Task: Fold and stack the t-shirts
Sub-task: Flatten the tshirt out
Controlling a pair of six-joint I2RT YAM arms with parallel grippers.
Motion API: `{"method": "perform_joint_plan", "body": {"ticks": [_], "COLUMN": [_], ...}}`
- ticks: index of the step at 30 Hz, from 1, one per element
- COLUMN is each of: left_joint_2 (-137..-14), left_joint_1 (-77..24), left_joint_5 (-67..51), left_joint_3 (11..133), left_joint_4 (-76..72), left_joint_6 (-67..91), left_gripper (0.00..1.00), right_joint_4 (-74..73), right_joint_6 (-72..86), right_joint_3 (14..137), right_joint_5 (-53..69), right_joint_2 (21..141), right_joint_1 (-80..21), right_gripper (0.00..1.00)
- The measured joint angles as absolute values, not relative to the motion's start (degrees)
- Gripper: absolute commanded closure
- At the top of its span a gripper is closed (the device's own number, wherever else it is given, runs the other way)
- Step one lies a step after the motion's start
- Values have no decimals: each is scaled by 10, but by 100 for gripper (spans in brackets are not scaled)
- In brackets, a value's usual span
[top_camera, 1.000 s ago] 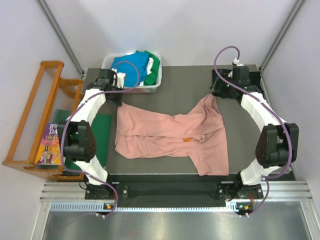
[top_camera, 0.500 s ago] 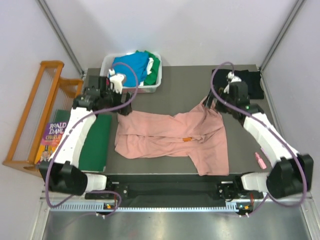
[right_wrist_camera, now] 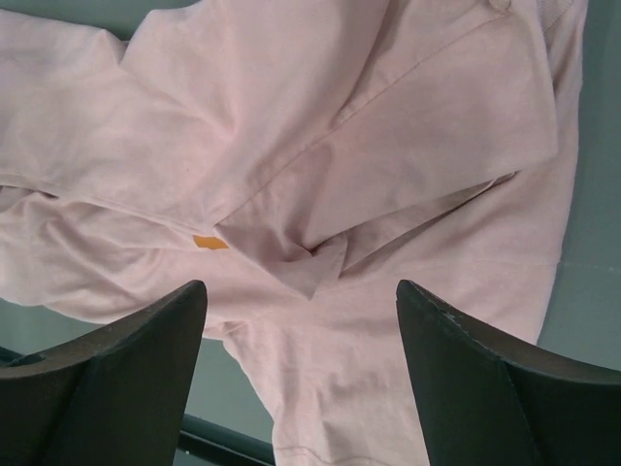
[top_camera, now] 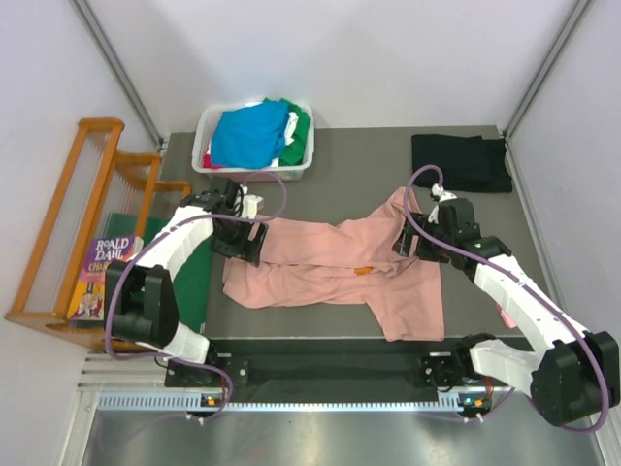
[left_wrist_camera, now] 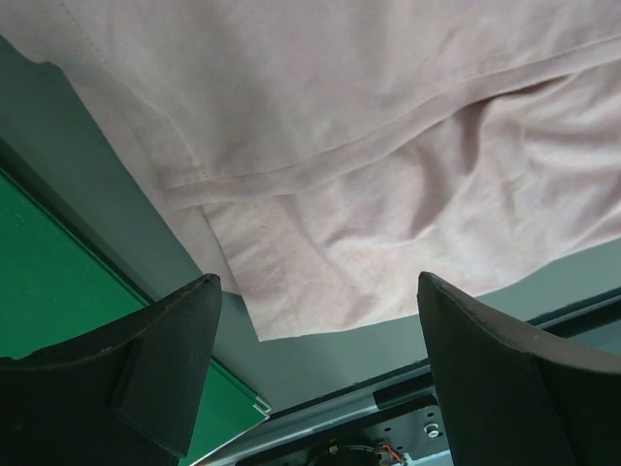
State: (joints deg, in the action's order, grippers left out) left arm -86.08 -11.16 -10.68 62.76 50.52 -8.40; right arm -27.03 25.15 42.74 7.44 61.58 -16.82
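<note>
A dusty-pink t-shirt (top_camera: 330,267) lies crumpled and spread across the dark table, its small orange print (top_camera: 363,271) facing up. My left gripper (top_camera: 239,239) hovers open over the shirt's left edge. In the left wrist view the gripper (left_wrist_camera: 318,291) has nothing between its fingers (left_wrist_camera: 146,369), and the pink hem (left_wrist_camera: 320,223) lies below. My right gripper (top_camera: 413,243) hangs open over the shirt's right part. The right wrist view shows this gripper (right_wrist_camera: 301,291) empty above the folds and the print (right_wrist_camera: 210,242). A folded black t-shirt (top_camera: 460,162) rests at the far right.
A white basket (top_camera: 206,146) at the far left holds blue (top_camera: 247,134) and green (top_camera: 299,131) shirts. A flat green board (top_camera: 194,277) lies on the table's left edge, with a book (top_camera: 97,272) and a wooden rack (top_camera: 68,223) beyond it.
The left gripper opened, and both grippers left the pink shirt's far corners and moved toward me over it. The right arm's move uncovered the black shirt. The pink shirt has hardly shifted.
</note>
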Motion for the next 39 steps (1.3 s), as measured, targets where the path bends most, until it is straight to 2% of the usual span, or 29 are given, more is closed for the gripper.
{"method": "perform_joint_plan", "body": {"ticks": [11,22,26,28,31,33,36,39], "left_joint_2": [-899,-968,-970,-970,-971,-972,-980,-991], "left_joint_1": [-106,-61,-56,-56,-56,-56,-52,-37], "left_joint_5": [-78,-88,-92,-95,-96,-96,-97,-104], "left_joint_3": [628,628,628,628,628,628,628,628], "left_joint_4": [467,437,433,432,429,425,414,409], "left_joint_6": [-64,-59,-59,-59,-58,-58,-59,-59], "left_gripper": [26,30,31,38,46,45,37,34], "right_joint_4": [-266,-266,-266,-266,-266,-266,-266,-267], "right_joint_6": [251,250,249,246,246,246,246,246], "right_joint_3": [427,427,427,427,427,427,427,427], "right_joint_5": [81,86,87,87,88,89,91,93], "right_joint_2": [616,619,619,620,621,622,622,622], "right_joint_1": [-168,-168,-168,-168,-168,-168,-168,-168], "right_gripper": [32,35,44,52,54,55,52,49]}}
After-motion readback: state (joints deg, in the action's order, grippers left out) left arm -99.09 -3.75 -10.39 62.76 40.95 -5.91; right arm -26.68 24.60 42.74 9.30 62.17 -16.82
